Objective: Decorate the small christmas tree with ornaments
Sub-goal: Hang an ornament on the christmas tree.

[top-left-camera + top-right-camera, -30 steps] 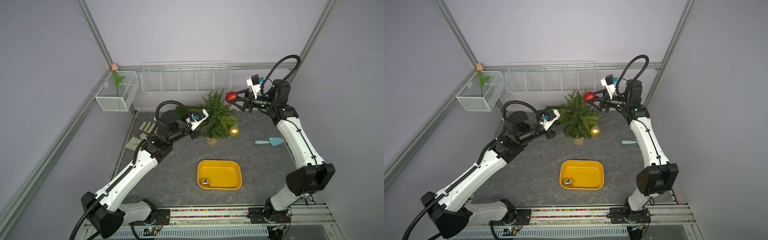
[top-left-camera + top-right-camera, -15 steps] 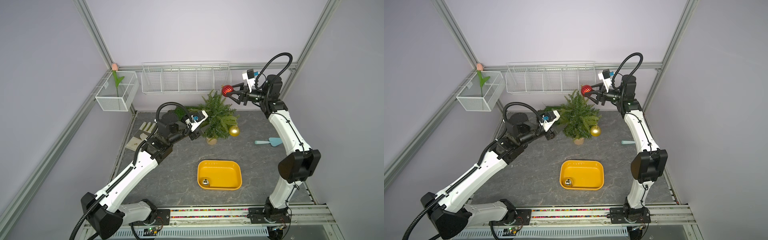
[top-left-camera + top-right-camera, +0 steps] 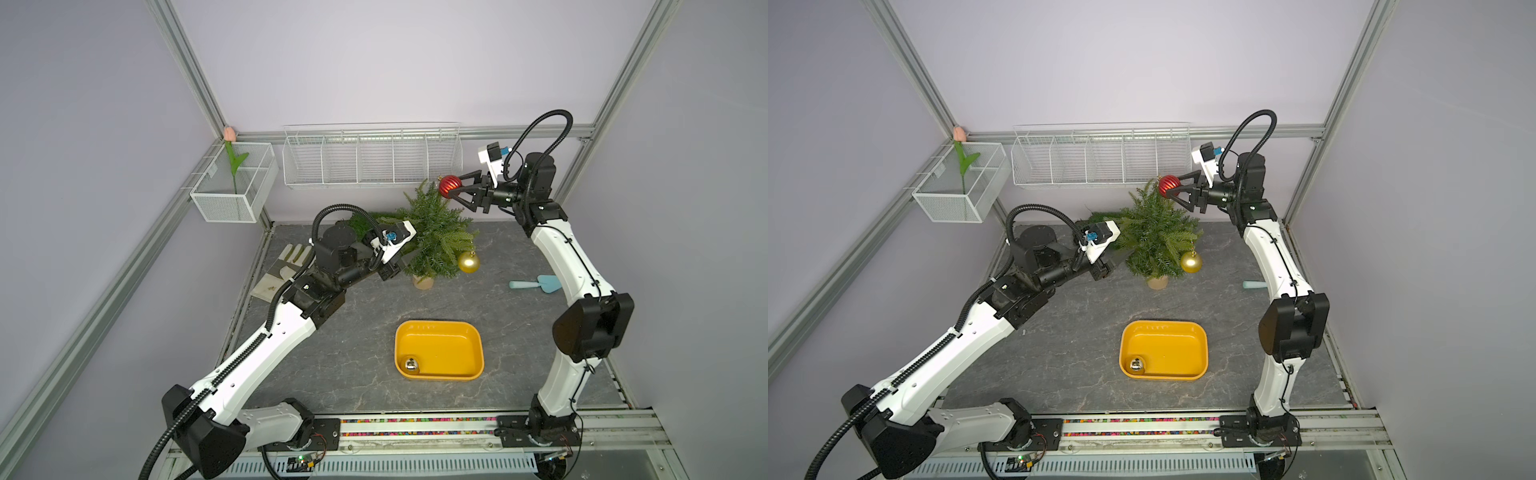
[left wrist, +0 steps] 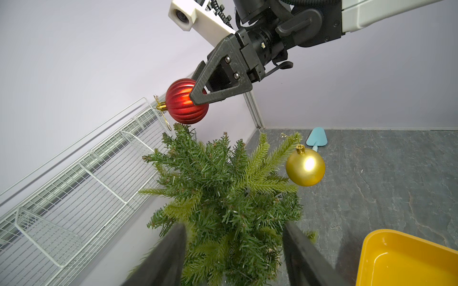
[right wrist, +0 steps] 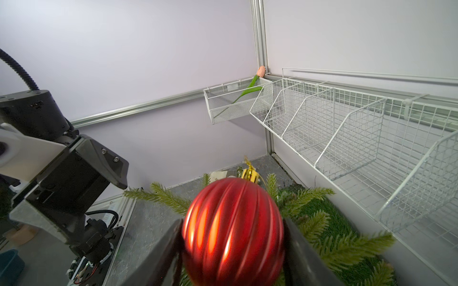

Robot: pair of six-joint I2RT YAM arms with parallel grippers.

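Clenched in the right gripper point(image 3: 457, 190): the ribbed red ornament point(image 3: 450, 186), upper right of centre in both top views, just above the tip of the small christmas tree point(image 3: 436, 241); hung on a branch at the tree's lower right, the gold ornament point(image 3: 468, 262); lying in the lower left corner of the yellow tray point(image 3: 440, 323), the silver ornament point(image 3: 411, 365); left gripper point(image 4: 235, 225) astride the lower foliage, jaws apart; squeezing or loose, impossible to tell.

top views: high, facing down, whole table point(image 3: 361, 332) | wrists: close, share tree point(image 4: 218, 185)
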